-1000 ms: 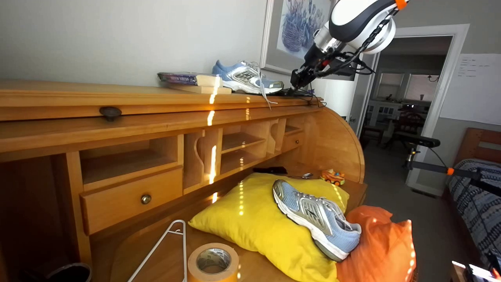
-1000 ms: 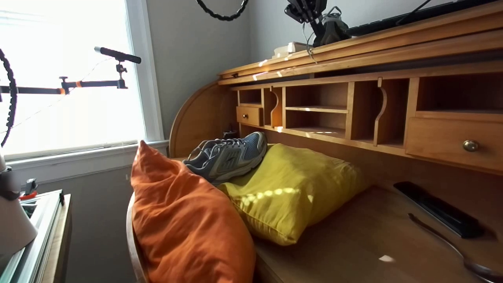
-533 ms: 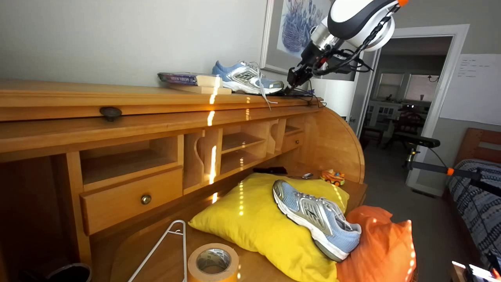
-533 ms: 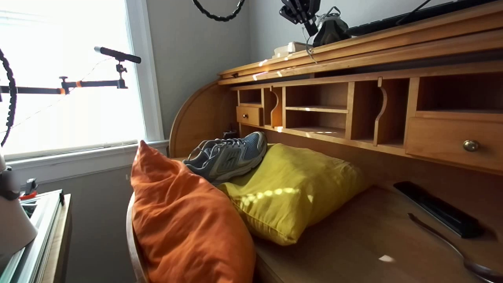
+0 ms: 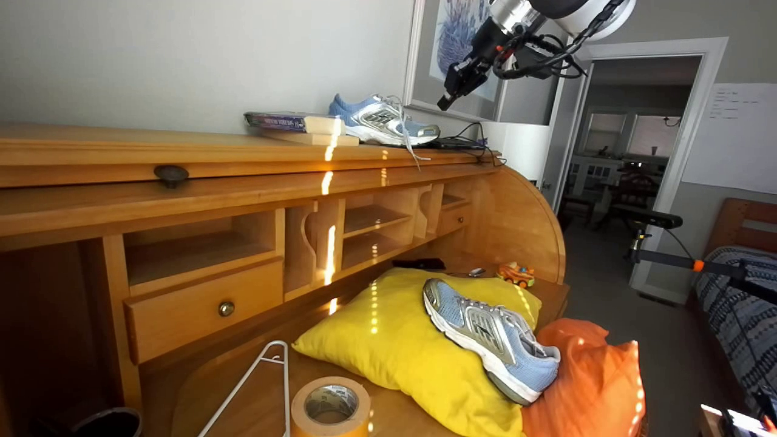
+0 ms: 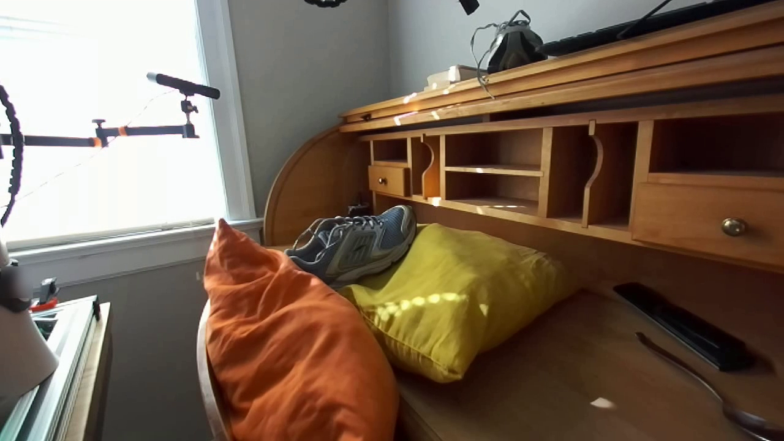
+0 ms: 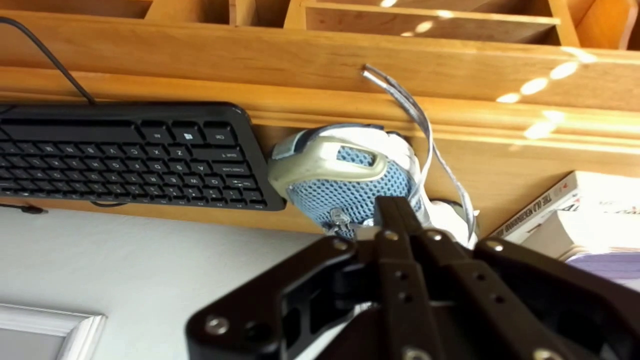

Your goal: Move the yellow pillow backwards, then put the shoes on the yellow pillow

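The yellow pillow (image 5: 376,346) lies on the desk and also shows in an exterior view (image 6: 490,282). One blue-grey shoe (image 5: 479,328) rests on it, its heel end reaching toward the orange pillow; it also shows in an exterior view (image 6: 367,245). The other shoe (image 5: 382,118) stands on the desk's top shelf, laces hanging over the edge. My gripper (image 5: 445,103) is in the air, above and beside this shoe's toe. In the wrist view its fingertips (image 7: 397,202) are together with nothing between them, in front of the top shoe (image 7: 350,185), hiding part of it.
Books (image 5: 291,123) lie beside the top shoe, and a black keyboard (image 7: 125,155) lies at its toe. The orange pillow (image 6: 294,349) is at the desk's front edge. A tape roll (image 5: 331,406), hanger (image 5: 285,376), black case (image 6: 683,324) and spoon (image 6: 686,373) lie on the desk.
My gripper shifts slightly, then rises from beside the top shoe's toe into the air, nearly leaving an exterior view. Both shoes and the yellow pillow have not moved.
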Controlling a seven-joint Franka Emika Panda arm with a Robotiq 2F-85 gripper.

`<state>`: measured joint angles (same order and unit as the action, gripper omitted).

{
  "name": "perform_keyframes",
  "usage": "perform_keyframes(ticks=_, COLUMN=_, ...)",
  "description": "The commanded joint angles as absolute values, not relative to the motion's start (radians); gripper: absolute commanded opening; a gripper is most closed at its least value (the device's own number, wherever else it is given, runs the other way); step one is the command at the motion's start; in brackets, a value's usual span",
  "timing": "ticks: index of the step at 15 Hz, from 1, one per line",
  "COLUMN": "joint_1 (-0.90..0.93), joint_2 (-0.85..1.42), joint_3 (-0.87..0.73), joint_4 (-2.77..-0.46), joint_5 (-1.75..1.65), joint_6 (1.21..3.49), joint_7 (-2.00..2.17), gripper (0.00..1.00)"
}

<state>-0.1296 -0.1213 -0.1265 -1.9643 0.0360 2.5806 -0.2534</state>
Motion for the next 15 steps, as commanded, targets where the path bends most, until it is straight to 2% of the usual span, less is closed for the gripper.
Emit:
perform_keyframes(ticks=1, joint_1=-0.121, joint_2=-0.092, joint_3=-0.140, joint_4=-1.953, joint_5=0.040, joint_6=2.615, joint_7=-0.269, gripper=0.00)
perform_keyframes(ticks=9, joint_1=-0.123, joint_2=-0.004, joint_3=-0.138, joint_4=-1.942, joint_5=0.115, joint_6=2.812, joint_7=-0.388, gripper=0.00)
perform_keyframes(ticks=15, joint_1=-0.147, joint_2=0.049, joint_3=-0.153, joint_4=-1.919, joint_5=0.088, joint_6=2.806, joint_7=-0.361, gripper=0.00)
